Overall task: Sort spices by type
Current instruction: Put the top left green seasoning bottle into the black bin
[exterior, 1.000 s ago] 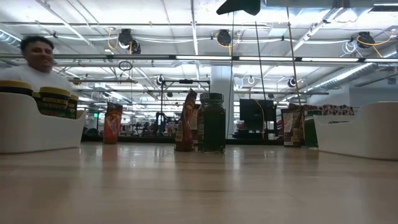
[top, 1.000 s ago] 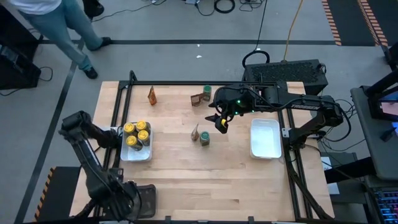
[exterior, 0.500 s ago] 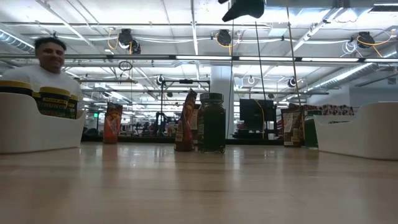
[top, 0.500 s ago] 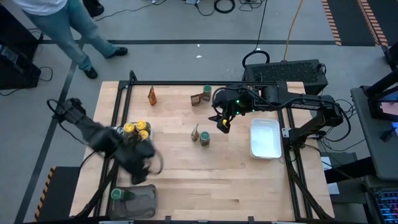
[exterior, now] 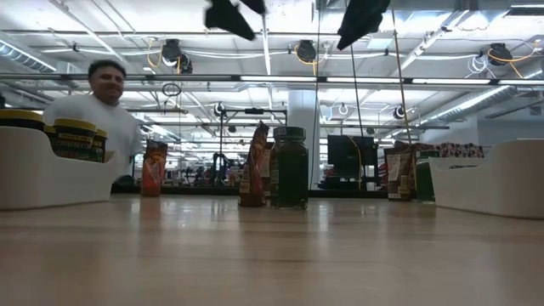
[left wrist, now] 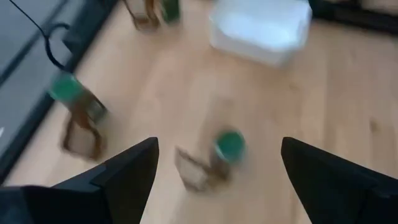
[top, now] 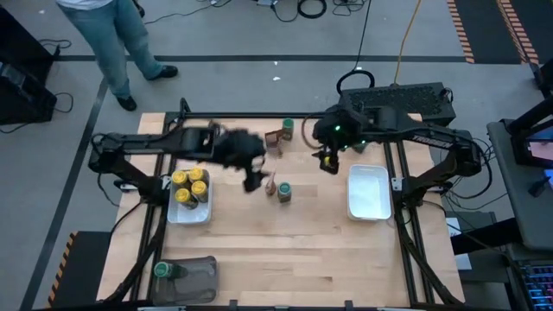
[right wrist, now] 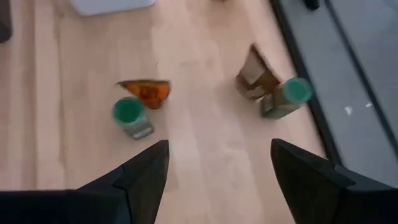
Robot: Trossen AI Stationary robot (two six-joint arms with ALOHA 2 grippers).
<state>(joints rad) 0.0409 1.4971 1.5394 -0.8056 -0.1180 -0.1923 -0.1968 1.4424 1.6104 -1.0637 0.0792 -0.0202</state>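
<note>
Both grippers hang open above the table and hold nothing. My left gripper [top: 253, 179] [left wrist: 217, 186] is over the table's middle, just left of a brown-orange packet [top: 271, 184] [left wrist: 191, 172] and a green-lidded jar [top: 283, 192] [left wrist: 230, 144] standing side by side. My right gripper [top: 328, 161] [right wrist: 217, 180] hovers right of that pair. A second green-lidded jar [top: 288, 127] [right wrist: 292, 93] and packet [top: 275, 138] [right wrist: 254, 78] stand near the far edge. Another packet [top: 211, 132] stands alone farther left. Several yellow-lidded jars [top: 190, 186] sit in the left white tray [top: 192, 215].
A white tray [top: 367, 192] lies right of my right gripper. A dark grey tray [top: 194, 278] at the near left corner holds a green-lidded jar [top: 159, 269]. A black frame [top: 259, 118] borders the table. A person [top: 112, 34] stands beyond the far left corner.
My left arm has swung fast from the near left corner, over the dark grey tray, up and across to the table's middle; the tray with its green-lidded jar now shows. My right gripper has moved a little toward the table's right and far edges. The person has walked.
</note>
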